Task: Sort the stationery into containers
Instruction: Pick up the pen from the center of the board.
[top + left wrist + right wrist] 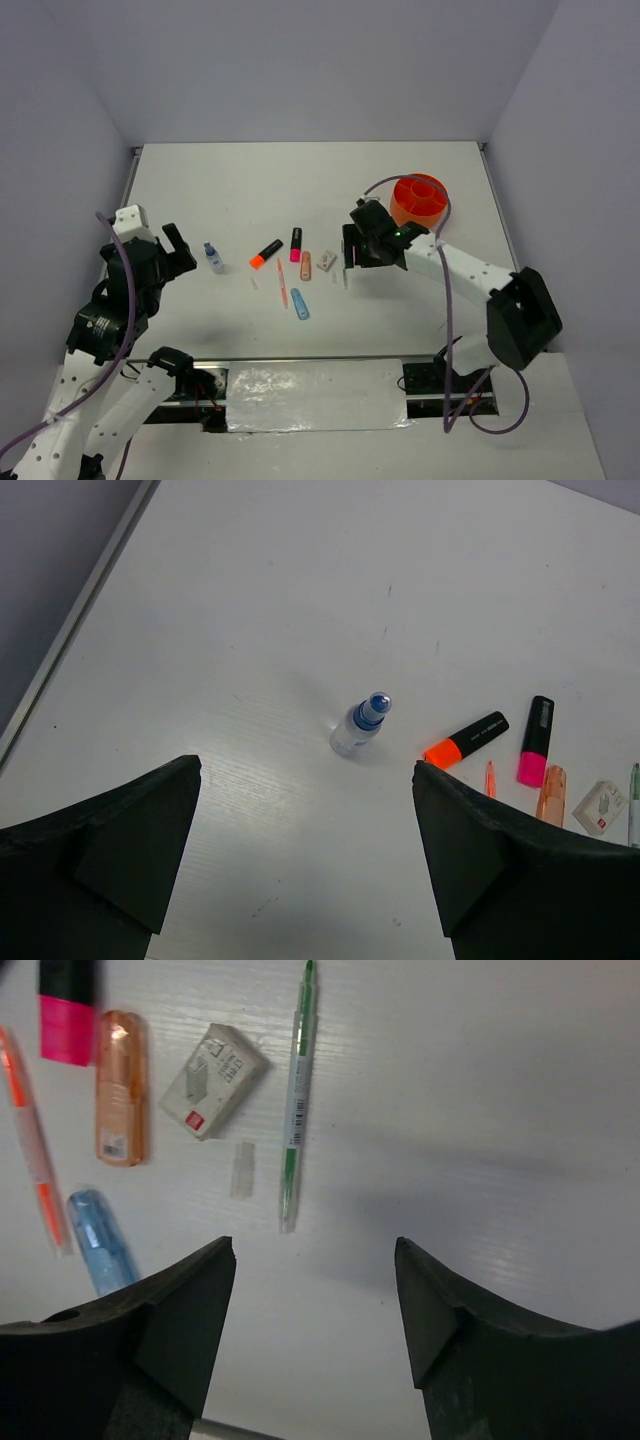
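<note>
The stationery lies in a loose group mid-table. A blue-capped bottle stands upright at the left, also in the left wrist view. To its right lie an orange-tipped highlighter, a pink-tipped highlighter, a peach bar, a white eraser, a thin orange pen and a light-blue strip. A green pen lies beside the eraser. The orange tub stands at the back right. My left gripper is open and empty, left of the bottle. My right gripper is open and empty over the green pen's near end.
A small clear cap lies next to the green pen. Grey walls close the table at the back and both sides. A shiny strip runs between the arm bases at the near edge.
</note>
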`<state>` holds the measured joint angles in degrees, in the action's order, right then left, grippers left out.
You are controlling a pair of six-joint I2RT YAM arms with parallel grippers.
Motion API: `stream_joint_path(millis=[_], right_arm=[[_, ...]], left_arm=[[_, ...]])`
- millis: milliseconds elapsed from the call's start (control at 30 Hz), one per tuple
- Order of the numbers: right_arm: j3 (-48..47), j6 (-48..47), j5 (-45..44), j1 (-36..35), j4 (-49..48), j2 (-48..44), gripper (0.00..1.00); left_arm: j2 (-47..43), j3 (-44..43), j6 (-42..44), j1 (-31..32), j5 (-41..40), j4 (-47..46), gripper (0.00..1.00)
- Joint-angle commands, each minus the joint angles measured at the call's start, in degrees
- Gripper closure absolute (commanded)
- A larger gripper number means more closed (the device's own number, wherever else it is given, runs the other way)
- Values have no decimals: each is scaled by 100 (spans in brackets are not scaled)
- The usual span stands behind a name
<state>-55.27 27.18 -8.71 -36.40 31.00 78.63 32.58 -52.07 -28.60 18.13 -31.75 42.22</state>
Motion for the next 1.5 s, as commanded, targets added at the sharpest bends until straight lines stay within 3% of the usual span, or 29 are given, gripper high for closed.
stream_joint_path(millis=[0,267,633,867,967,1000,1167,1200,1400,1467], right_arm=[[-405,-90,-201,-25,-323,582,31],[-775,-160,-245,-34,-428,1689,37],[-960,-178,-210,-33,-534,2270,45],[-758,-99,-184,-60,-639,2464,59],[-627,-81,-254,-60,-639,2464,65],[-591,-107,-271,-60,-648,2447,72],[-223,-134,-184,-60,-789,2315,86],[-178,-125,-166,-60,-815,2297,93],[165,24,-385,-16,-851,1639,100],[244,33,-499,-16,-772,834,100]], left_arm=[[56,48,126,-2,90,-249,1],[135,57,162,-2,222,-302,1],[214,75,206,-2,336,-319,1],[214,75,232,-2,397,-354,1],[214,83,232,-2,415,-354,1],[205,83,232,-2,432,-354,1],[196,83,241,-2,450,-363,1],[205,92,241,-2,450,-372,1],[196,83,285,15,547,-381,1],[161,31,328,76,661,-390,1]])
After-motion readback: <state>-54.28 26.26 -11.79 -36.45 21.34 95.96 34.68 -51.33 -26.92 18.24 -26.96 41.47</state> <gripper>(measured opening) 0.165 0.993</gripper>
